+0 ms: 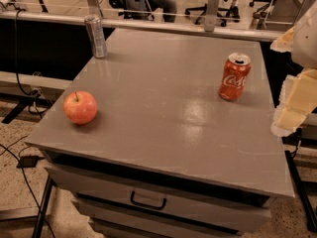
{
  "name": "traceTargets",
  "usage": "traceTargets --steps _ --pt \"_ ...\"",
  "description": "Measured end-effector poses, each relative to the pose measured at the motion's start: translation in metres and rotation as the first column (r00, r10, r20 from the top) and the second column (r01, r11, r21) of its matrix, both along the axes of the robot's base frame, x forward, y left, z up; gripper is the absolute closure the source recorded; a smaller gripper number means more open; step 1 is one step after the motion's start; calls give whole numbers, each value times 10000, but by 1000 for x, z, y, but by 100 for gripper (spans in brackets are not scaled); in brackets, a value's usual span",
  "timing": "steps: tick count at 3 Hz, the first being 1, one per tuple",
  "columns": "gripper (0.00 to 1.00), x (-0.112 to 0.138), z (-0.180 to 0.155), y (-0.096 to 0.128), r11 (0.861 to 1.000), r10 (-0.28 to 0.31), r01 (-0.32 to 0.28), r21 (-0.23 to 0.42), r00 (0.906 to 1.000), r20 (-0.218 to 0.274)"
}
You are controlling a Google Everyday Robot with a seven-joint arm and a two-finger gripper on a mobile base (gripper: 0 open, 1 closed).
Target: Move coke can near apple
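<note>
The coke can [234, 77], red with white script and a silver top, stands upright on the right side of the grey cabinet top [163, 108]. The apple [79, 107], red-orange with a short stem, sits near the front left corner, far from the can. My gripper [292, 105], cream-coloured, hangs at the right edge of the view, beyond the cabinet's right edge, to the right of the can and a little nearer the front. It holds nothing that I can see and does not touch the can.
A taller, slim silver-grey can [96, 36] stands at the back left corner. The cabinet has drawers with a black handle [147, 202] at the front. A rail [148, 25] runs behind it; cables [20, 152] lie on the floor at left.
</note>
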State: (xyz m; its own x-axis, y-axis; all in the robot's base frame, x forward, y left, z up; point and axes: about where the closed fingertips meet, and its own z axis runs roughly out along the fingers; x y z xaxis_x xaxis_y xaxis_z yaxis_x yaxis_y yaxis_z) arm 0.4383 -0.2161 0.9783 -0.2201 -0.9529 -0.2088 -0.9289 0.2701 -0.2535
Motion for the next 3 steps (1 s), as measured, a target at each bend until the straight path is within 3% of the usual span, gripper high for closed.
traceTargets --steps 1,3 --pt "0 0 0 0 10000 0 0 0 10000 2" --pt "0 49 2 8 9960 116 -168 883 9982 593"
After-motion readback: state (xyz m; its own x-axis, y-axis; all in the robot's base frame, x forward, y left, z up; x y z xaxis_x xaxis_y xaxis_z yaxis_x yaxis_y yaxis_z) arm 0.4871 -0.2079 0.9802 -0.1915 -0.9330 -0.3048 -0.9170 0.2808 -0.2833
